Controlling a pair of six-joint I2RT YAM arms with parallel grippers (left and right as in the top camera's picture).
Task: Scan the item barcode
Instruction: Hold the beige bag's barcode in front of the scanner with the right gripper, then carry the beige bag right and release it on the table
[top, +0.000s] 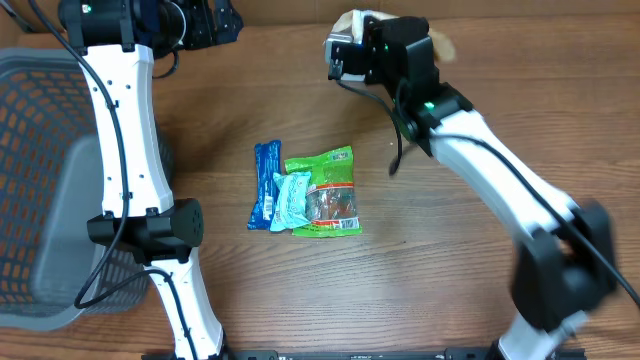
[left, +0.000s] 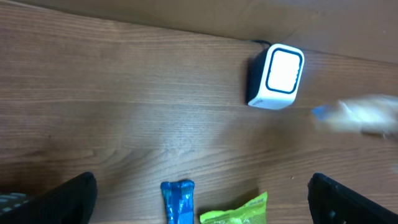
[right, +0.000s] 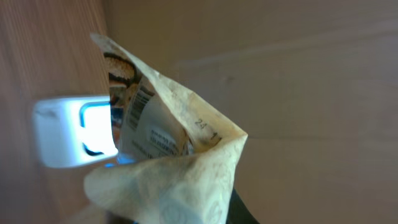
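text: "24" | on: beige packet (right: 171, 146), near its seam | other print: illegible

I am viewing a shop-checkout setup: a scanner (left: 277, 78) is glowing on a wooden table (top: 450, 270), a grey mesh basket (top: 40, 150) sitting alongside, snack packets (top: 305, 190) lying mid-table.

Beige packet (right: 168, 168) beside glowing scanner (right: 62, 134)

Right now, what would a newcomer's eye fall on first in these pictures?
The beige snack packet, clamped in the right pincer, hangs right beside the glowing white scanner. Next come the three bright packets lying together in the middle of the table, and the grey basket at its left.
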